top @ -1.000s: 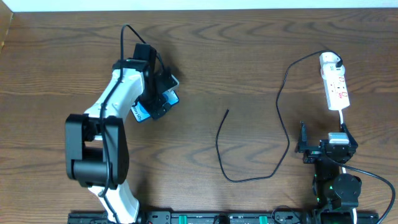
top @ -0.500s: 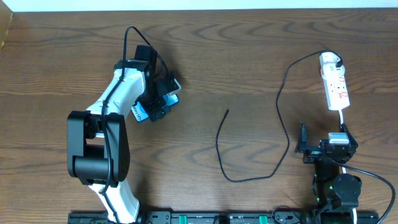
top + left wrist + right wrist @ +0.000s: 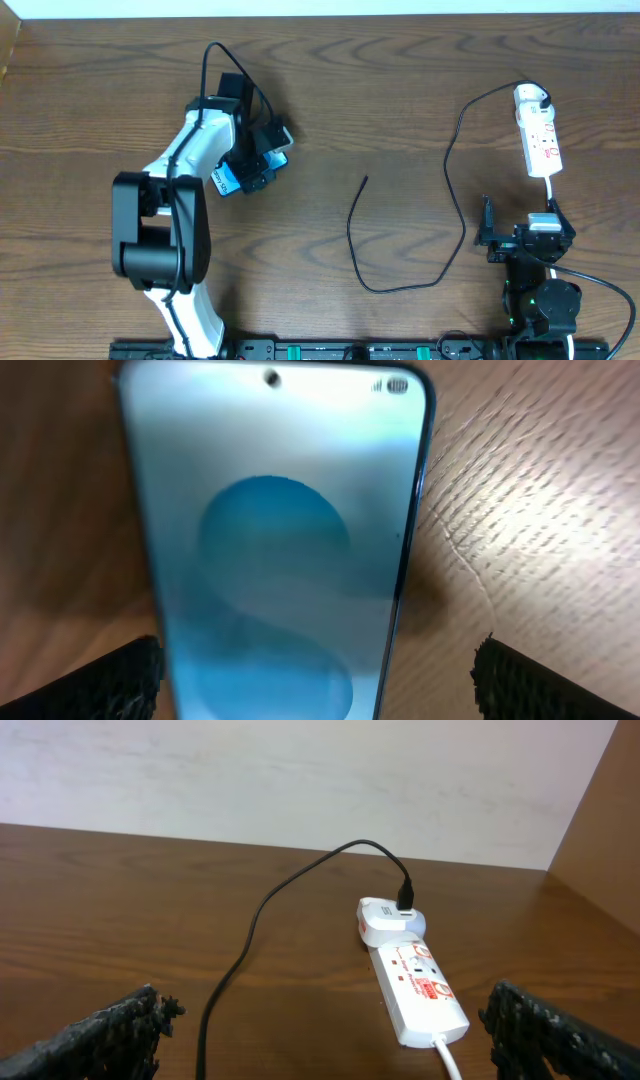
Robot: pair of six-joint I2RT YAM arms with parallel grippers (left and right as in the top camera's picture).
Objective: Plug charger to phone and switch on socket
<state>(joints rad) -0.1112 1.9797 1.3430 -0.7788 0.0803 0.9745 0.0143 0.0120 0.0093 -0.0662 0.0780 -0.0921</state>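
Observation:
The phone [image 3: 280, 560], with a black frame and a blue screen, lies flat on the table and fills the left wrist view. My left gripper [image 3: 320, 685] is open and straddles the phone's middle. Its left finger is close to the phone's edge and its right finger stands well apart. From overhead, the left gripper [image 3: 256, 160] covers most of the phone [image 3: 224, 181]. The charger [image 3: 456, 215], a thin black cable, runs from a white plug [image 3: 385, 920] in the socket [image 3: 420, 995] to a loose tip [image 3: 366, 179]. My right gripper [image 3: 325, 1040] is open and empty, short of the socket [image 3: 541, 140].
The charger cable loops across the table's middle between the two arms. The right arm's base [image 3: 540, 300] sits at the front edge. A pale wall [image 3: 300, 770] stands behind the table, and a wooden side panel [image 3: 610, 840] rises at the right.
The left arm has shifted slightly over the phone, its elbow moving a little right. The right arm, cable and socket have not moved.

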